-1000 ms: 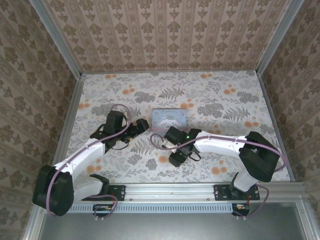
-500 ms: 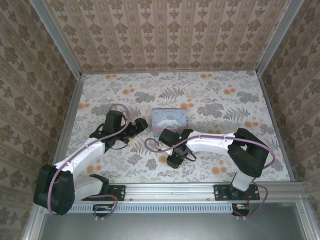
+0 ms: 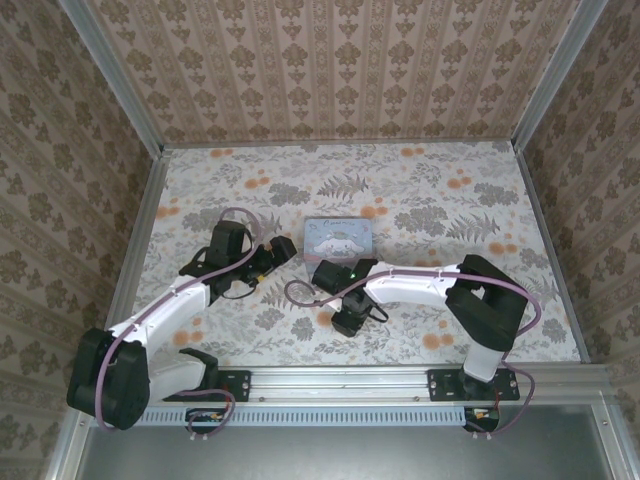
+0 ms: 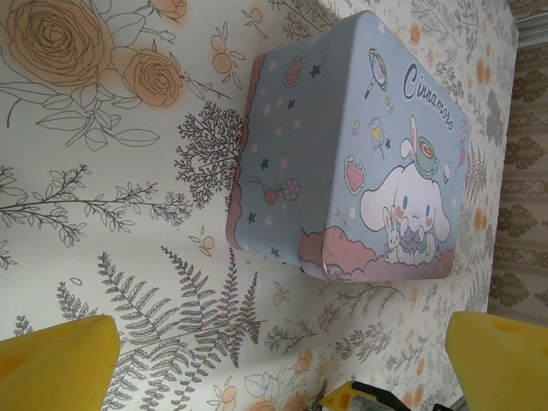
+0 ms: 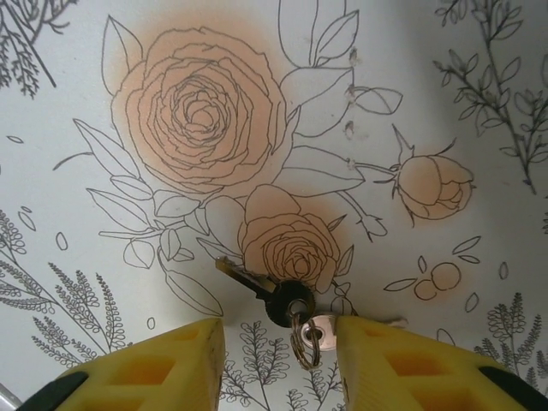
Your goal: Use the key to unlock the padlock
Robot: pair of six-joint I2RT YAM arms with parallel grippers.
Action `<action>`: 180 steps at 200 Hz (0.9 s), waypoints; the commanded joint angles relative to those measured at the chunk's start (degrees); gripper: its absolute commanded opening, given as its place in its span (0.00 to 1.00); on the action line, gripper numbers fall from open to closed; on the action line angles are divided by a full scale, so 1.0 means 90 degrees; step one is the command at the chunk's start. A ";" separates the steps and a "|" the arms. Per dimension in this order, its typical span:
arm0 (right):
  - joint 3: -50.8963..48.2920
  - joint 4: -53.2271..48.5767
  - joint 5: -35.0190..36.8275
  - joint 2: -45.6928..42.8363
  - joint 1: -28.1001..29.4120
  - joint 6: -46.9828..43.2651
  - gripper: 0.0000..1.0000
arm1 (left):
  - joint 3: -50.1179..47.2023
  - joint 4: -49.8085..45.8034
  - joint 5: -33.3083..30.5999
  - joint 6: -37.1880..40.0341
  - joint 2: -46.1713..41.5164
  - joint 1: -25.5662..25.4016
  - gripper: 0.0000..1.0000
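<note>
- The tin (image 4: 360, 154) lid reads "Cinnamoro" beside a white long-eared cartoon figure in the left wrist view; from above the writing is too small to read.
- The right wrist view shows the key (image 5: 257, 287) on its ring (image 5: 304, 336), flat on the bench (image 5: 103, 51).
- The right pincer (image 5: 278, 360) points down, partly spread, its 2 fingers flanking the ring.
- The left pincer (image 4: 278, 364) is spread wide, facing the tin.
</note>
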 commanded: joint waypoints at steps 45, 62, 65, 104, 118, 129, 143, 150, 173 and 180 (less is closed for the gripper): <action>0.0442 -0.0503 0.0334 -0.0128 0.0042 -0.0255 0.44 | -0.0018 -0.0009 0.0078 -0.0052 -0.0133 0.0046 1.00; 0.0463 -0.0524 0.0328 -0.0050 0.0047 -0.0287 0.44 | -0.0018 -0.0004 0.0081 -0.0057 -0.0158 0.0046 1.00; 0.0456 -0.0523 0.0324 -0.0037 0.0051 -0.0289 0.45 | -0.0018 -0.0001 0.0081 -0.0062 -0.0158 0.0046 1.00; 0.0463 -0.0490 0.0255 0.0161 0.0052 -0.0333 0.44 | -0.0013 -0.0030 0.0081 -0.0054 -0.0185 0.0046 1.00; 0.0483 -0.0491 0.0216 0.0240 0.0062 -0.0355 0.44 | -0.0009 -0.0040 0.0080 -0.0048 -0.0197 0.0041 1.00; 0.0518 -0.0482 0.0179 0.0311 0.0066 -0.0367 0.44 | -0.0008 -0.0049 0.0071 -0.0053 -0.0198 0.0046 1.00; 0.0569 -0.0488 0.0128 0.0429 0.0091 -0.0387 0.44 | -0.0008 -0.0049 0.0071 -0.0049 -0.0197 0.0046 1.00; 0.0584 -0.0491 0.0118 0.0489 0.0110 -0.0399 0.44 | -0.0008 -0.0058 0.0071 -0.0053 -0.0198 0.0046 1.00; 0.0610 -0.0532 0.0091 0.0689 0.0155 -0.0426 0.44 | 0.0007 -0.0102 0.0048 -0.0035 -0.0214 0.0047 1.00; 0.0606 -0.0547 0.0082 0.0729 0.0166 -0.0436 0.43 | 0.0001 -0.0108 0.0043 -0.0034 -0.0225 0.0053 1.00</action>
